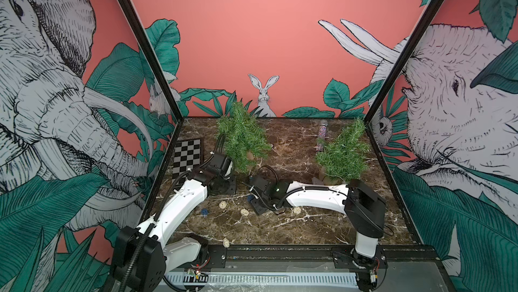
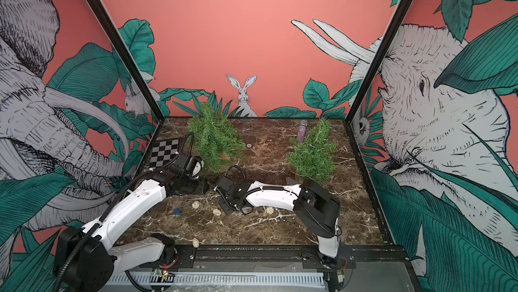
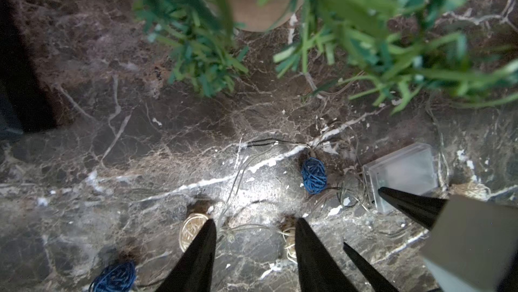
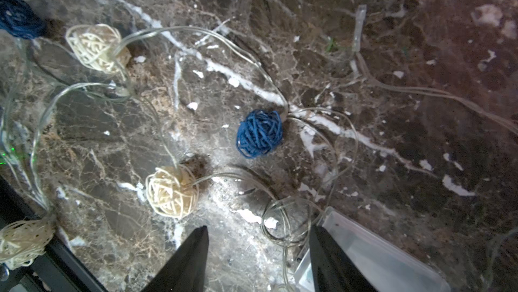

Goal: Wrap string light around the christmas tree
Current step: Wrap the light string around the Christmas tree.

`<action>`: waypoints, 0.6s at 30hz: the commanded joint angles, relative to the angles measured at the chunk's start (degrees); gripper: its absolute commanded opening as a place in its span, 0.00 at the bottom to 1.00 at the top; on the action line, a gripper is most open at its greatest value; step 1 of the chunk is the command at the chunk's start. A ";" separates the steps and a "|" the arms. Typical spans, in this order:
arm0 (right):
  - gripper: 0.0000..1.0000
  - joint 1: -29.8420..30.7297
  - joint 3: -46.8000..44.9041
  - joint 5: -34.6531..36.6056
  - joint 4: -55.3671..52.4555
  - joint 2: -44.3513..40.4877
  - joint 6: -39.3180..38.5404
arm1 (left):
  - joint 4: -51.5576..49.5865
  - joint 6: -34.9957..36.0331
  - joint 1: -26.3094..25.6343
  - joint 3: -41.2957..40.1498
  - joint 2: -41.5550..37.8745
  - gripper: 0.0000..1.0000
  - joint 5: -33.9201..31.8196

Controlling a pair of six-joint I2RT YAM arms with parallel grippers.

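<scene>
A: Left to right, quick. Where's the string light?
B: Flat on the bench (image 1: 280, 229), front-middle, none of it on a tree. The left christmas tree (image 1: 242, 136) stands near the back edge, left of centre. The string light (image 1: 244, 211) lies in loose loops in front of it: clear wire (image 4: 179, 27) with woven balls. One cream ball (image 1: 226, 242) sits right at the front edge.
A: Left claw?
B: The left gripper (image 3: 254, 220) hangs low over the bench, fingers spread, pinching nothing. Wire runs between the tips, and a cream ball peeks out beside each finger.
A: Right claw?
B: The right gripper (image 4: 259, 227) is spread too, and empty. A wire coil lies between its fingers, and one finger is over the edge of the clear battery box (image 4: 378, 251). Touching or just above, I can't tell.
A: How does it handle?
B: My read is very light and limp. The wire is thin and glassy, so it probably slips and tangles. The balls, like the blue ball (image 4: 259, 133), look hollow and crushable. Pinch them gently, or take the wire right beside a ball so the ball acts as a stop. The box is the only stiff, heavier piece, a likely anchor.
A: Far right?
B: The right christmas tree (image 1: 343, 150) stands near the right edge, bare as well. The needles likely snag the wire, which should help it stay put.
</scene>
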 commanded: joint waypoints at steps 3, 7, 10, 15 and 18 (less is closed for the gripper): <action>0.60 0.53 6.08 -0.28 -3.06 3.00 -1.01 | -1.12 -2.16 3.73 -1.31 -3.30 0.55 0.80; 0.60 1.33 7.70 -0.77 -2.77 3.61 -0.83 | -5.81 -0.36 5.86 1.14 -5.54 0.60 -0.67; 0.60 2.33 10.08 -0.93 -4.39 4.57 -1.57 | -7.85 2.08 5.86 1.91 -7.73 0.66 -4.26; 0.60 3.80 10.80 -1.61 -5.25 4.89 -2.76 | -7.70 1.10 6.12 0.75 -9.99 0.79 -6.96; 0.60 4.24 10.95 -2.81 -5.70 6.22 -3.64 | -4.36 0.23 6.39 -1.53 -12.50 0.86 -4.58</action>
